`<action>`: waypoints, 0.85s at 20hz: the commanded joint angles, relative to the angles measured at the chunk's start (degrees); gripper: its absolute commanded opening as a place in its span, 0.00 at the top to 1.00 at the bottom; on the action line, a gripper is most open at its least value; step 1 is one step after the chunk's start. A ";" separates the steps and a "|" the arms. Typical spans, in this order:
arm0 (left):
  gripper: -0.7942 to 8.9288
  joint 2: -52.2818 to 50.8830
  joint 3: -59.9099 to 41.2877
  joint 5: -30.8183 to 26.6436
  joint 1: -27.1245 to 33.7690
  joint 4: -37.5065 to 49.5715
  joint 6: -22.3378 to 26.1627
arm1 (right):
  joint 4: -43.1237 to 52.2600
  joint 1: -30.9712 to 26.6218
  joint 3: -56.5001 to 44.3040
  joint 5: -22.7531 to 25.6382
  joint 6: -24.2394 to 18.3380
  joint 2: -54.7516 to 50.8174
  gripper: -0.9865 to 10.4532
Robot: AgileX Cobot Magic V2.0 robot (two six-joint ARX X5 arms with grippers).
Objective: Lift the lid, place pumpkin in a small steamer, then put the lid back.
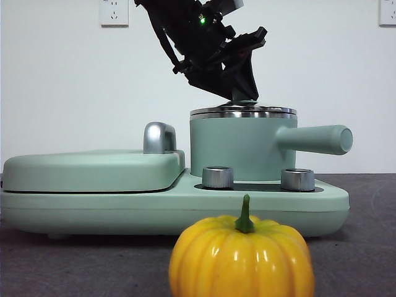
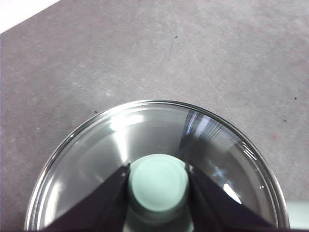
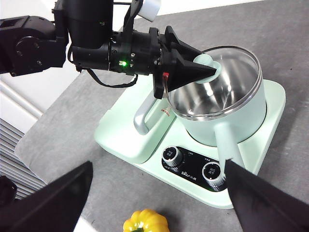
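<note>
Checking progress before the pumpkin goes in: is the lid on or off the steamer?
On: the lid rests on the steamer, its knob gripped by the left tool.

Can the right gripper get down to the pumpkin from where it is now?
Probably yes. The right gripper hangs open above the pumpkin, which sits alone on the table in front of the appliance base. The left gripper is over at the lid.

pumpkin [image 1: 241, 260]: yellow-orange, green stem | small steamer [image 1: 238, 148]: mint-green, chrome rim | lid [image 2: 154, 159]: clear, mint knob
</note>
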 commanded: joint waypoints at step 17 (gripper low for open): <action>0.85 -9.40 1.49 -0.09 -0.46 -1.90 0.35 | -0.90 0.61 1.11 -0.07 3.76 2.51 0.48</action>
